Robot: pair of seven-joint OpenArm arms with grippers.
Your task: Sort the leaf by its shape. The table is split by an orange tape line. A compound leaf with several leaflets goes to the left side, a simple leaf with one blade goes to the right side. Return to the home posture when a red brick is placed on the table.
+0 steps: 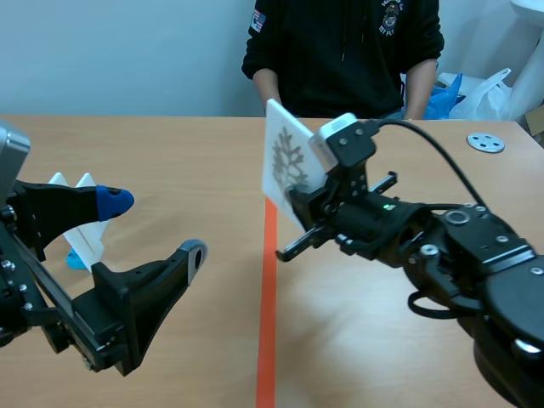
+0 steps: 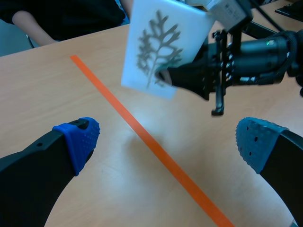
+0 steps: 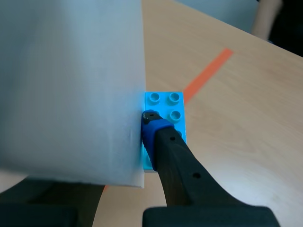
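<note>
Wood-grain surface [image 1: 170, 153], split by an orange tape line [image 1: 269, 323] running away from the robot. Person in a black hooded top [image 1: 340, 51] sits at the far edge with forearms resting near it.

Right arm [image 1: 476, 255]: comes in from the right and reaches to the middle. Right hand [image 1: 299, 204] is closed on the task item, a white card [image 2: 161, 47] standing on a blue studded brick [image 3: 165, 109]. In the right wrist view one blue-tipped finger [image 3: 154, 125] presses on the brick right against the card's lower edge. The opposite finger is hidden behind the card.

Card position: held clear of the surface, tilted, roughly over the tape line. A faint shadow lies on the wood below it in the left wrist view. The printed face points toward the left arm.

Leaf print [image 2: 158, 47]: grey, one central stem with several side branches on both sides.

Left hand [image 1: 155, 227]: low on the left side of the line, fingers spread wide, nothing between them. Its blue dotted pads [image 2: 80, 137] sit well apart, and the card is ahead of and above them.

Second white card [image 1: 85, 229]: stands on the left side behind the left hand, on a light blue base [image 1: 76, 259]. Its face cannot be read from here.

White plastic bag [image 1: 489, 89]: beyond the far right corner.

Small grey round disc [image 1: 485, 142]: lies on the far right of the surface.
</note>
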